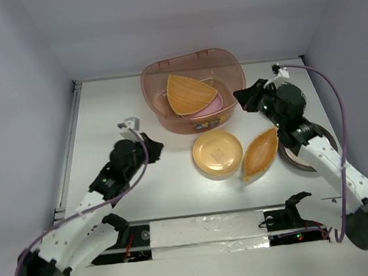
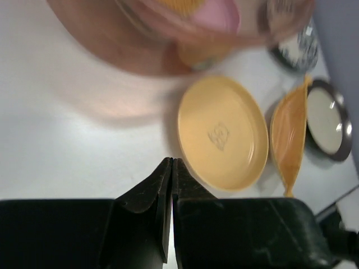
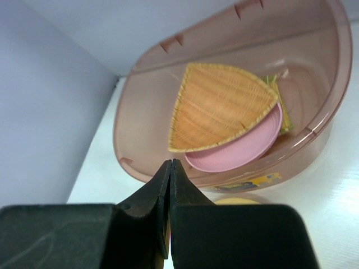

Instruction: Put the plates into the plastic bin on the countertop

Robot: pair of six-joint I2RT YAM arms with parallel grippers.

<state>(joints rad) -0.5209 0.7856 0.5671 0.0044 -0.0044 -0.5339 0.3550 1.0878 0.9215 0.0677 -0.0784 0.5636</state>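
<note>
The translucent pinkish-brown bin (image 1: 154, 82) stands at the back centre of the white countertop (image 1: 103, 120). In it a fan-shaped orange wicker tray lies on the pink plate (image 1: 212, 108). They also show in the right wrist view, wicker tray (image 3: 221, 106) over pink plate (image 3: 241, 151). In front of the bin lie the yellow-orange plate (image 1: 217, 153), a leaf plate (image 1: 261, 152) and the metal-rimmed plate (image 1: 310, 158), partly under my right arm. The floral plate (image 2: 298, 47) lies beyond them. My left gripper (image 1: 153, 148) is shut and empty, left of the yellow plate (image 2: 224, 131). My right gripper (image 1: 240, 98) is shut and empty at the bin's right rim.
Pale walls close in the counter at the back and both sides. A taped strip (image 1: 207, 231) runs along the near edge between the arm bases. A yellow-green edge (image 3: 282, 106) shows under the pink plate in the bin.
</note>
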